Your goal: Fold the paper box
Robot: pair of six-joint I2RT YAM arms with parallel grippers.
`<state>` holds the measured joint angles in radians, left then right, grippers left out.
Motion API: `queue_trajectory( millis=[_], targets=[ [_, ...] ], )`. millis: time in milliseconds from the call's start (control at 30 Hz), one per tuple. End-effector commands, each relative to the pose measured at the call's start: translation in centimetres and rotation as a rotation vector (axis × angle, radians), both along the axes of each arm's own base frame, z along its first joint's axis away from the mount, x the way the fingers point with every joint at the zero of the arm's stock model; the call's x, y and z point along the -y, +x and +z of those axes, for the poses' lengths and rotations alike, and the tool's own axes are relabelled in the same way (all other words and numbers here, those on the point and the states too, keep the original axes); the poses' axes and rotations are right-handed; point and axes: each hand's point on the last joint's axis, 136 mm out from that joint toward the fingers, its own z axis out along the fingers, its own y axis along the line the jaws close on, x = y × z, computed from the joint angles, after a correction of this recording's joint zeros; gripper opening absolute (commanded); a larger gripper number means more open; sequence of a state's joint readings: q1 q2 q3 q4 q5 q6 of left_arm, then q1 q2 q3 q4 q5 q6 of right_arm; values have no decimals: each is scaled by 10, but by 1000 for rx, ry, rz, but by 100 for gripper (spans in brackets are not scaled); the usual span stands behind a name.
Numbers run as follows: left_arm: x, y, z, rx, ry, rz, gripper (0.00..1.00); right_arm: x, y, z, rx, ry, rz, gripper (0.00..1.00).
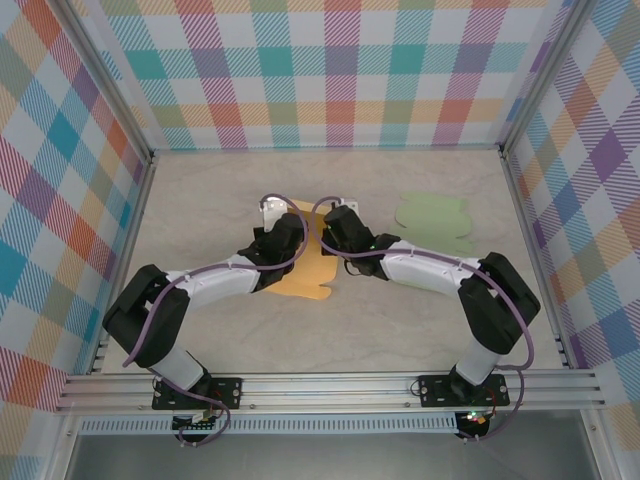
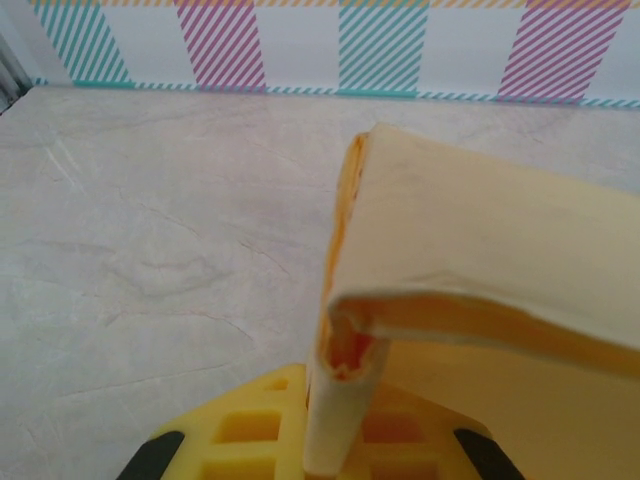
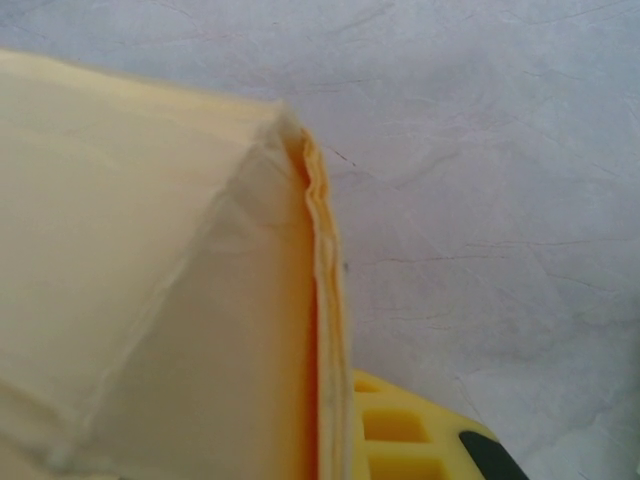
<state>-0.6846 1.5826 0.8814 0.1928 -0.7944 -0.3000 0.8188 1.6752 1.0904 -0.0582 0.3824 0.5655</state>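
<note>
The paper box [image 1: 312,278] is a yellow-orange sheet lying mid-table, partly folded up between the two grippers. My left gripper [image 1: 290,236] is shut on a folded edge of it. In the left wrist view that doubled-over flap [image 2: 470,250] rises from between the yellow jaws of the left gripper [image 2: 338,440] and bends off to the right. My right gripper [image 1: 336,228] is shut on the opposite edge. In the right wrist view the pinched layers [image 3: 325,330] stand upright at the right gripper [image 3: 332,445], and the panel [image 3: 150,280] spreads to the left.
A flat pale-green paper cutout [image 1: 436,222] lies on the table at the right rear. Checked walls [image 1: 330,70] close in the back and both sides. Bare marbled tabletop [image 1: 200,200] surrounds the box.
</note>
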Motion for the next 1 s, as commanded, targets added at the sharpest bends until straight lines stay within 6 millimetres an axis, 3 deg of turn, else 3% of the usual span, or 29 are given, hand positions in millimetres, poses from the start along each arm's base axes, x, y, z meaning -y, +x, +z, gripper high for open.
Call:
queue_trajectory(
  millis=[0, 100, 233, 500, 633, 800, 967],
  targets=[
    [-10, 9, 19, 68, -149, 46, 12, -13, -8, 2, -40, 19, 28, 0],
    [7, 3, 19, 30, -184, -75, 27, -15, -6, 0, -45, -3, 35, 0],
    [18, -16, 21, 8, -253, -198, 37, -17, -6, -5, -65, -6, 36, 0],
    [-7, -43, 17, -16, -226, -167, 41, -16, -5, -5, -72, -4, 23, 0],
    [-16, -46, 15, -20, -206, -135, 30, -18, -5, -1, -72, 9, 24, 0],
    [-17, -40, 11, -13, -187, -104, 27, -21, -9, -5, -98, 34, 34, 0],
    [-28, -31, 14, 54, -157, 25, 14, -22, -15, -9, -131, 65, 34, 0]
  ],
)
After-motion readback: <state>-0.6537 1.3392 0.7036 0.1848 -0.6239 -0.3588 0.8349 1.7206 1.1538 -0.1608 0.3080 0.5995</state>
